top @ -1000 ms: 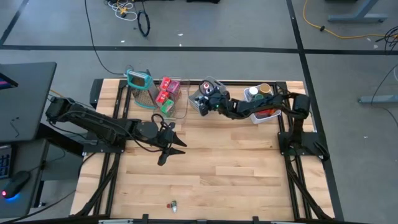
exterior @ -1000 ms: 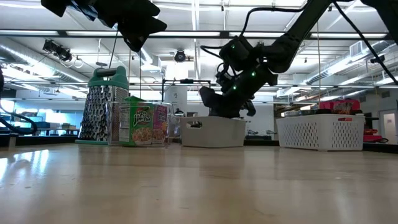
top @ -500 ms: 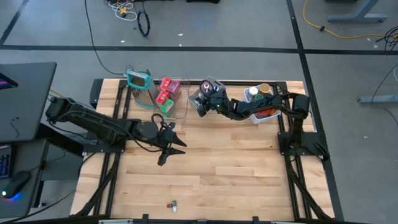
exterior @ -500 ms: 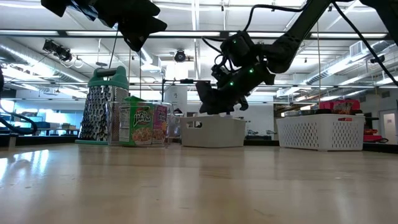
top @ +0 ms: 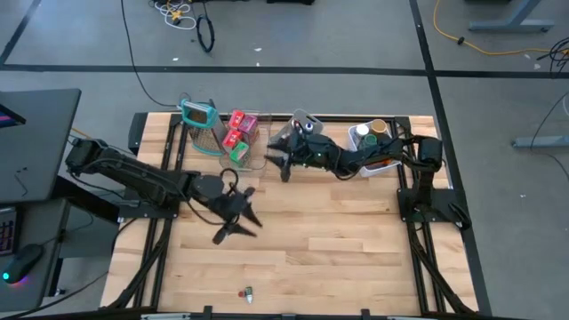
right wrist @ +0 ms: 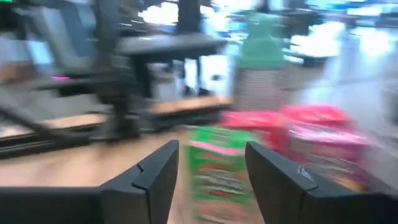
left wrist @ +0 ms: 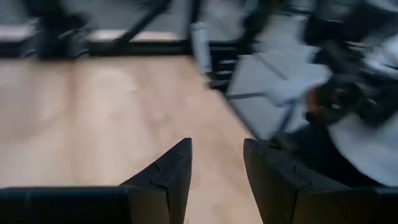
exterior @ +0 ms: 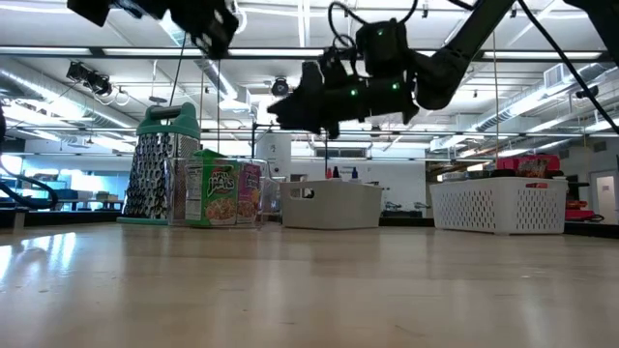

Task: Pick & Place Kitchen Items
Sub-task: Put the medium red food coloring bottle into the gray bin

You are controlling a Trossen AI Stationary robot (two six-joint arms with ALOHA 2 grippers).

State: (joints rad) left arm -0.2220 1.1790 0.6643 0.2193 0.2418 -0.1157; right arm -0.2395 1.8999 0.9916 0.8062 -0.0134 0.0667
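Observation:
Red and green packets (top: 236, 133) stand in a clear bin (top: 253, 151) at the far edge, beside a teal-framed grater (top: 200, 123). My right gripper (top: 277, 158) hangs open and level above the grey bin (exterior: 332, 205), pointing at the packets (right wrist: 214, 168); nothing is between its fingers. Small capped bottles (exterior: 337, 174) peek over the grey bin's rim. My left gripper (top: 236, 228) hovers open over the table's middle left with nothing in it (left wrist: 217, 146).
A white slotted bin (top: 373, 147) with goods stands at the far right. A tiny loose item (top: 246, 292) lies near the front edge. Bare wood (top: 338, 231) spreads across the middle and near side.
My right gripper has risen out of the grey bin and tipped from pointing down to level, swinging toward the table's left and the clear bin. My left gripper has turned at the wrist in place, its fingers swinging toward the near edge.

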